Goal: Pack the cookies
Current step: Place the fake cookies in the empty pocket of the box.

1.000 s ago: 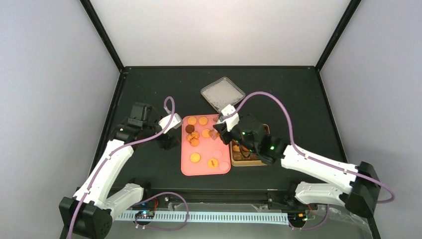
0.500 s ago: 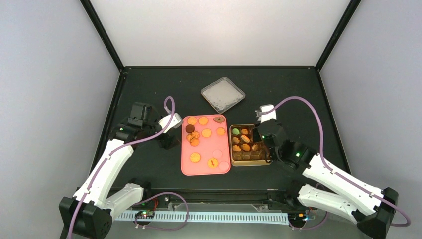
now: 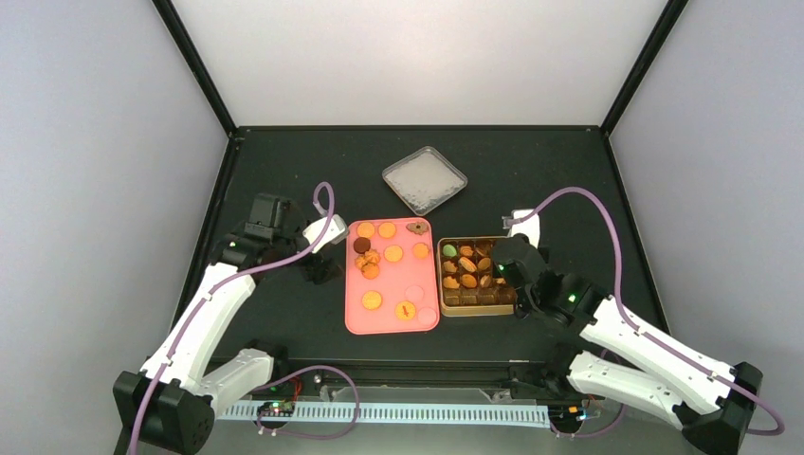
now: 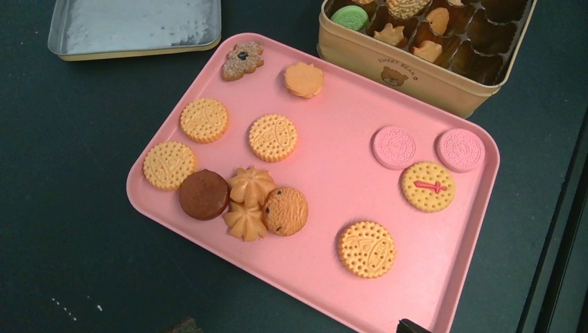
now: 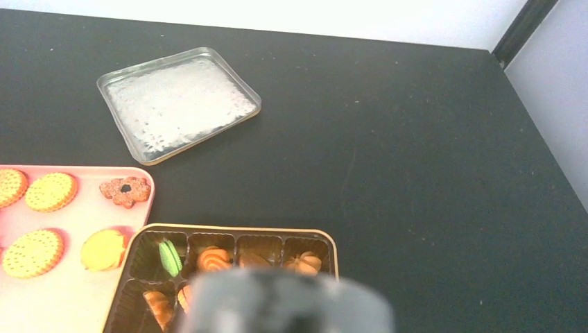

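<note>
Right gripper (image 3: 501, 265) blurred over beige rectangular metal tin (image 4: 416, 78)
Its spread: cannot tell. Left gripper (image 3: 322, 272), left of the tin, tips cropped, spread wide, empty.

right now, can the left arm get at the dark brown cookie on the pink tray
Probably yes. The left gripper hangs open just off the left edge of the pink tray; the dark brown cookie lies near that edge, uncovered. A swirl cookie against its side may hamper the grip.

It is a robot lab cell: plain white walls (image 3: 417, 57) and black frame posts (image 3: 194, 66) stand around the black counter (image 3: 531, 180).
</note>
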Tool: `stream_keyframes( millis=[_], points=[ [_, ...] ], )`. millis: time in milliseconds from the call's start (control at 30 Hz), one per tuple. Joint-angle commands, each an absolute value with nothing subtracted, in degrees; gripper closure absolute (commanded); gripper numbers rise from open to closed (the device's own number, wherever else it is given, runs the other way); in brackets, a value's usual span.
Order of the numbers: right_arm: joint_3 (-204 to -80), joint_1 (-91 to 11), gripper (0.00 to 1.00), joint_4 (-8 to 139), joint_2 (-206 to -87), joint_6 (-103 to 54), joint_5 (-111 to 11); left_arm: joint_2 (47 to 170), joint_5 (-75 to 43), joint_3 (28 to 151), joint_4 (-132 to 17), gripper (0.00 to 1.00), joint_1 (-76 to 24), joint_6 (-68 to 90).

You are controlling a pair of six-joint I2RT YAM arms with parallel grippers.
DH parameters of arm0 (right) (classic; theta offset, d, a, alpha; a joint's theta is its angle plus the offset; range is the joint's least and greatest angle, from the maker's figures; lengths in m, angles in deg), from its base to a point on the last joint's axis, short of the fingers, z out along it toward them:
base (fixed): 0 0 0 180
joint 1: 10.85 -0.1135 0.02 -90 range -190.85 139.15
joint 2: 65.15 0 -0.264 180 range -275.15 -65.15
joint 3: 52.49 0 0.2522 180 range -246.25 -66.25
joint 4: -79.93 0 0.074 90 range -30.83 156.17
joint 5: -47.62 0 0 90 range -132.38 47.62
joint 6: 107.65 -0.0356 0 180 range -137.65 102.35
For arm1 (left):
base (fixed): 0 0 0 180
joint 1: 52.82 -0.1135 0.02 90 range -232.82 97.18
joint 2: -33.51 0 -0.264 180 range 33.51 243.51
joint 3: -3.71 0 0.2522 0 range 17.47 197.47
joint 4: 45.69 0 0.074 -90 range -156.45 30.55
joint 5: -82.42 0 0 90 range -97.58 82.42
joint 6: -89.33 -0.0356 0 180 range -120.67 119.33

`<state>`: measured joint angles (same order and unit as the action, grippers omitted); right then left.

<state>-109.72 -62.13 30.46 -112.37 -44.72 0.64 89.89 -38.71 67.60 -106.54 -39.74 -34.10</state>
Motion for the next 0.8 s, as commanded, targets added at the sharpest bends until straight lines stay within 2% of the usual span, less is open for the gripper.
stream_keyframes(
  millis=[0,267,500,767],
  points=[
    [-109.3,-61.8,0.60,29.6,-111.7,-46.1,3.0,90.4,-39.5,69.9,-107.7,0.24,-40.3,-34.5],
    [-109.6,-61.9,0.55,30.3,-110.6,-45.2,2.3,90.5,-39.4,69.9,-108.0,0.24,-40.3,-34.7],
    [-111.2,-61.9,0.65,31.6,-110.0,-42.8,3.5,90.7,-39.6,70.0,-108.0,0.24,-40.3,-34.7],
    [-112.3,-60.3,0.65,34.8,-113.4,-38.7,3.3,90.6,-39.6,70.1,-108.1,0.25,-40.3,-34.6]
  ],
)
